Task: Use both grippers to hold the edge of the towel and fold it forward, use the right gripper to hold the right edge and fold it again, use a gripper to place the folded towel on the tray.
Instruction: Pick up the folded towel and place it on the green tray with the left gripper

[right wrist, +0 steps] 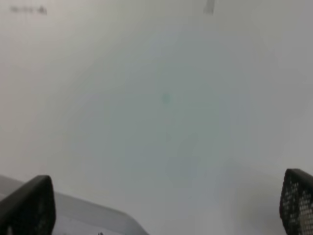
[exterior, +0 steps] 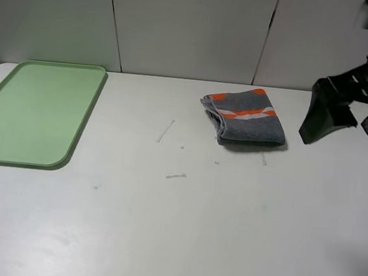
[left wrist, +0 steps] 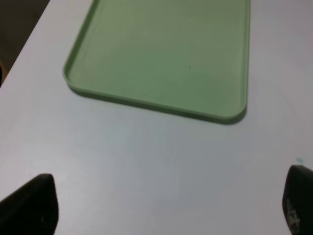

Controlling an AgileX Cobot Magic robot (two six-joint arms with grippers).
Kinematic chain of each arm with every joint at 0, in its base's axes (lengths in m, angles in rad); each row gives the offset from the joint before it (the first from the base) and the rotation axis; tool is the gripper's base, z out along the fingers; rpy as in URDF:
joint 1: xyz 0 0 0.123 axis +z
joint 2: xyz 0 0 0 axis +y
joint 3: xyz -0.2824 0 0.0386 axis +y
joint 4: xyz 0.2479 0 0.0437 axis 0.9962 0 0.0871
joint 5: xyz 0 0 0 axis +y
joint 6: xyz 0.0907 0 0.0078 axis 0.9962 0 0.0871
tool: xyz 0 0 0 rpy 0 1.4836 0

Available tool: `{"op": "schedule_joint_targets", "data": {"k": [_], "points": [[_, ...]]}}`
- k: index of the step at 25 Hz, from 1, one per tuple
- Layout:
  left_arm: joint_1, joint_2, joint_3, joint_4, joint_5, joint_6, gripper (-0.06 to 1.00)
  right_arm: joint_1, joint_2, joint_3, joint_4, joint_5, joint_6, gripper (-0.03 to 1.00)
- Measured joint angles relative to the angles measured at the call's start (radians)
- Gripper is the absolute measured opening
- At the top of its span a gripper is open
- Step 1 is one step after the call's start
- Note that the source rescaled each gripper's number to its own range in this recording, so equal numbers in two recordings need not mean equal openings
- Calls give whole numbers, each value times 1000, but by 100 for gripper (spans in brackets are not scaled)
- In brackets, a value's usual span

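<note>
towel (exterior: 245, 116) lies folded; right gripper (exterior: 319, 122) beside it and left gripper (left wrist: 166, 208) gape empty. next i'd clamp towel, carry to tray (exterior: 36, 111).

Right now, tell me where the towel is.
In the exterior high view the towel lies folded on the table, right of centre, left of the right gripper and far from the tray.

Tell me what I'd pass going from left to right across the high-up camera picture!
green tray → folded towel → right claw
</note>
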Motion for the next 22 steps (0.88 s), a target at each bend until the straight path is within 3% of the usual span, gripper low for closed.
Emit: {"op": "schedule_joint_targets", "data": {"k": [15, 22], "points": [[0, 0, 0, 0, 0, 0, 92, -3, -484, 256, 0, -8, 54, 100], [0, 0, 0, 0, 0, 0, 92, -153, -777, 383, -22, -51, 57, 100]]}}
